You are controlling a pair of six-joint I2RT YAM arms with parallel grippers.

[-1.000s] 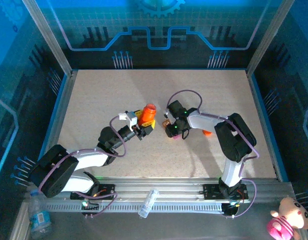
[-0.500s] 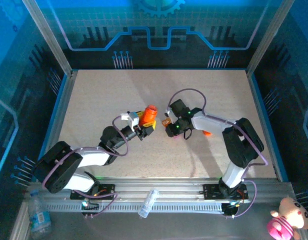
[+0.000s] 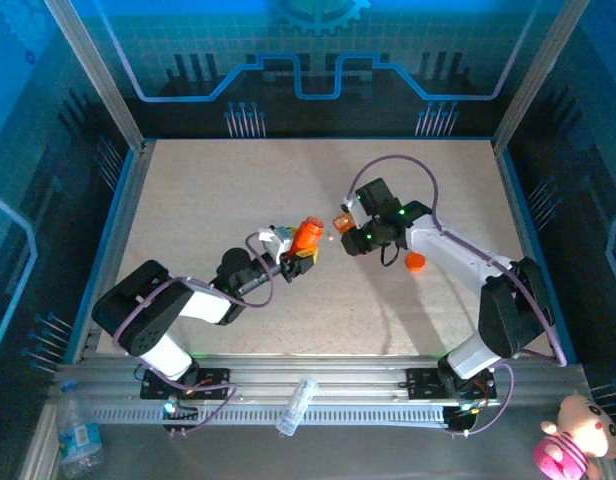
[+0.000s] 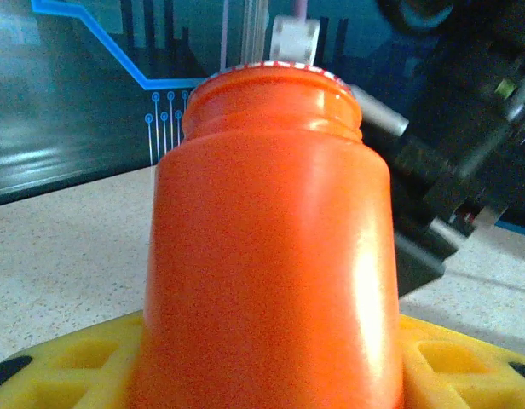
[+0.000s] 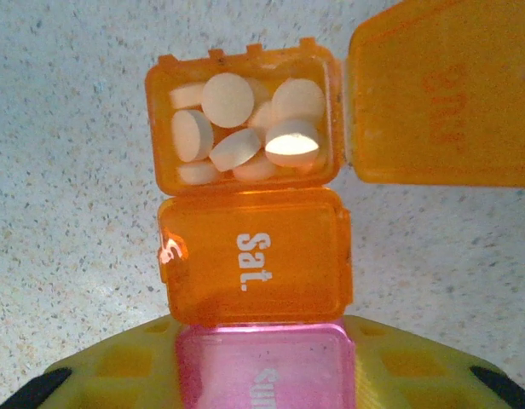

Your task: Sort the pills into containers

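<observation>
1. Looking from above, I see the left pincer closed about halfway on the orange bottle. The bottle leans with its open mouth toward the right arm.
2. The right pincer is a little less than half open. It holds the strip of containers by the pink compartment at its near end. The strip is held well above the counter.
3. The long axis of the strip runs straight away from the right pincer: pink first, then the closed one marked "Sat.", then the open compartment at the far end.
4. White pills lie in this open compartment, and its lid is folded out to the side.
5. The bottle mouth is just beside the strip, on its left in the top view. I judge that the coming move depends on bringing the mouth exactly over the open compartment, and the left arm is the nearer one to do it.
6. The round cap lies on the counter near the right arm.
</observation>
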